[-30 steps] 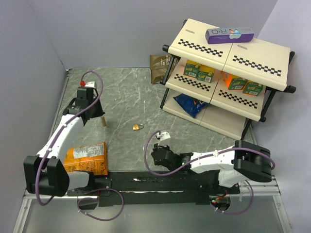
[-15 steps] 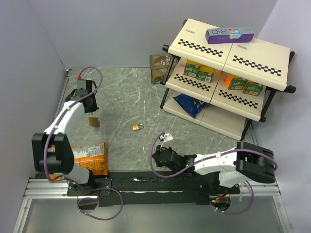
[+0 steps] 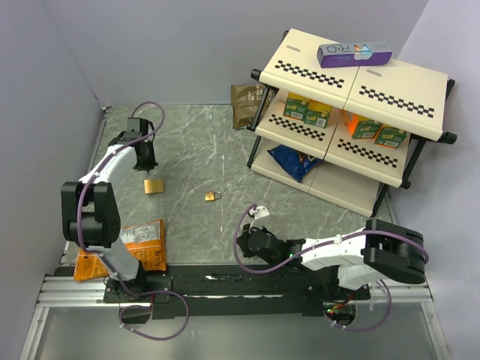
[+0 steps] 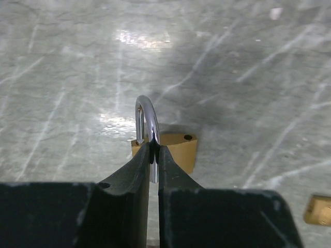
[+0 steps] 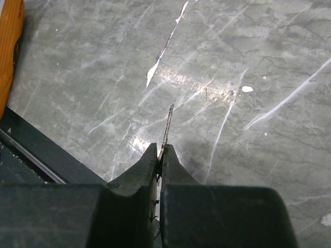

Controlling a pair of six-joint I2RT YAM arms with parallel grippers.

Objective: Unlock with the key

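As key (image 5: pixel 167 126) hangs pinched, small padlock (image 3: pixel 213 196) lies nearby.

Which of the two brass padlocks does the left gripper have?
The larger padlock, at the far left of the table: the left gripper pinches its silver shackle. The smaller padlock lies loose mid-table, untouched.

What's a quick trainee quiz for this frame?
1. True or false: the left tool grips the brass padlock by its body.
2. Which tool pinches the key? A) left B) right C) neither
3. Fill in: a second padlock lies loose on the ____.

Key: 1 false, it pinches the shackle. 2 B, the right tool. 3 table.
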